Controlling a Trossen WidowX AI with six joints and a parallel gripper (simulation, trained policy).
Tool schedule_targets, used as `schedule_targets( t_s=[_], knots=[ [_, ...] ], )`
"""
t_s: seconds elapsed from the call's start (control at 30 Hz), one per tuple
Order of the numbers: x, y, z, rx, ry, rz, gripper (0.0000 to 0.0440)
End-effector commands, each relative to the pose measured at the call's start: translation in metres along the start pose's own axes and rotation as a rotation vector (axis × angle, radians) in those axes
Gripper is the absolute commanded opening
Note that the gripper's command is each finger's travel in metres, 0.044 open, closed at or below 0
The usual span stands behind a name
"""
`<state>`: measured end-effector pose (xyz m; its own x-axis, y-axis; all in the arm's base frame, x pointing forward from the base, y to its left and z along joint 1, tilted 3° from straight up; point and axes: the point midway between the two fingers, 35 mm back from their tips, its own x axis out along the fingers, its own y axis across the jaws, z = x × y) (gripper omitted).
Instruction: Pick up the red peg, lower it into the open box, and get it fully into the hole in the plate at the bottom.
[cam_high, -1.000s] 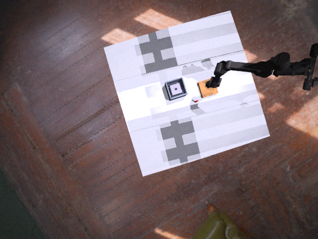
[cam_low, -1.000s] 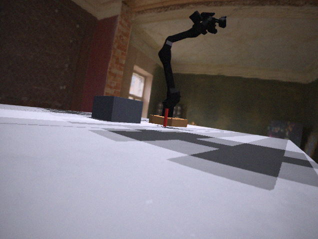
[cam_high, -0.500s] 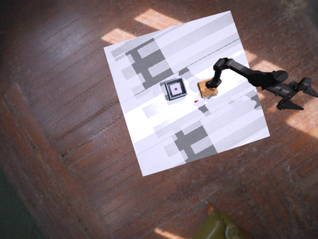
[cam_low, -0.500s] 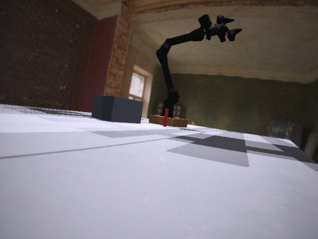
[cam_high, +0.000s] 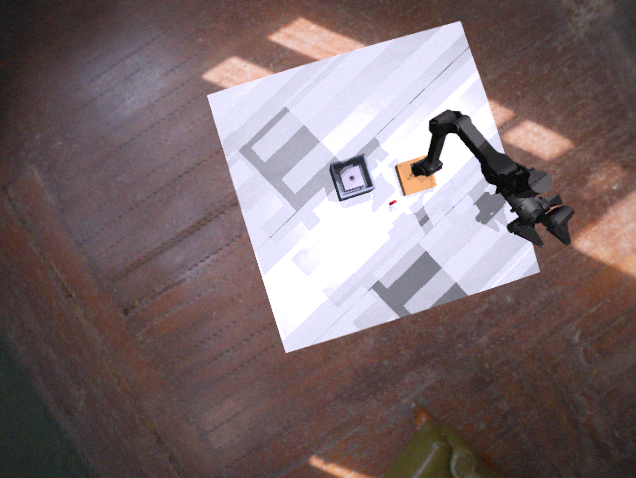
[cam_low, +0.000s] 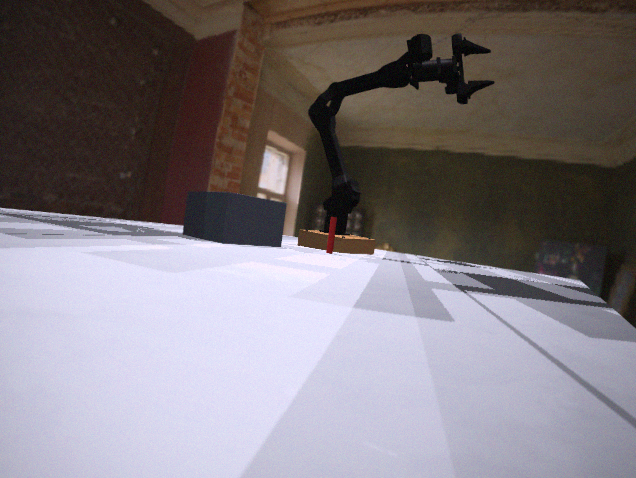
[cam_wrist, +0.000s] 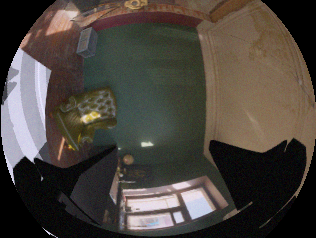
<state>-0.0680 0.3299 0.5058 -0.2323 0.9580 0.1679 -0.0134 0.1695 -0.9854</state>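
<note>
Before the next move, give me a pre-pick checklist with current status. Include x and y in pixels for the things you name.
1. Gripper (cam_high: 556, 233) (cam_low: 492, 66) (cam_wrist: 165, 149) open, nothing between its fingers: ok.
2. Red peg (cam_high: 392, 202) (cam_low: 332, 234) upright on the table (cam_high: 329, 303) (cam_low: 231, 334) (cam_wrist: 30, 105), outside the box: ok.
3. Gripper lined up over the peg: not ok, it is high and well off to the side.
4. Peg visible in the wrist view: not ok.
5. Open box (cam_high: 372, 186) (cam_low: 233, 218) uncovered, plate hole (cam_high: 351, 178) visible from the top: ok.
6. Peg fits the hole: cannot tell.
</note>
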Motion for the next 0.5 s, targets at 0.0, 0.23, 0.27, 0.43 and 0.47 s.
schedule_targets(
  t_s=[0.0,0.23,0.27,0.43,0.47],
  knots=[
    [-0.005,0.019,-0.021,0.079,0.065,0.057,0.0440],
    [-0.016,0.056,-0.062,0.257,0.209,0.152,0.0440],
    [-0.019,0.060,-0.067,0.283,0.231,0.163,0.0440],
    [-0.031,0.083,-0.093,0.417,0.338,0.205,0.0440],
    [-0.034,0.087,-0.098,0.444,0.360,0.211,0.0440]
  ],
)
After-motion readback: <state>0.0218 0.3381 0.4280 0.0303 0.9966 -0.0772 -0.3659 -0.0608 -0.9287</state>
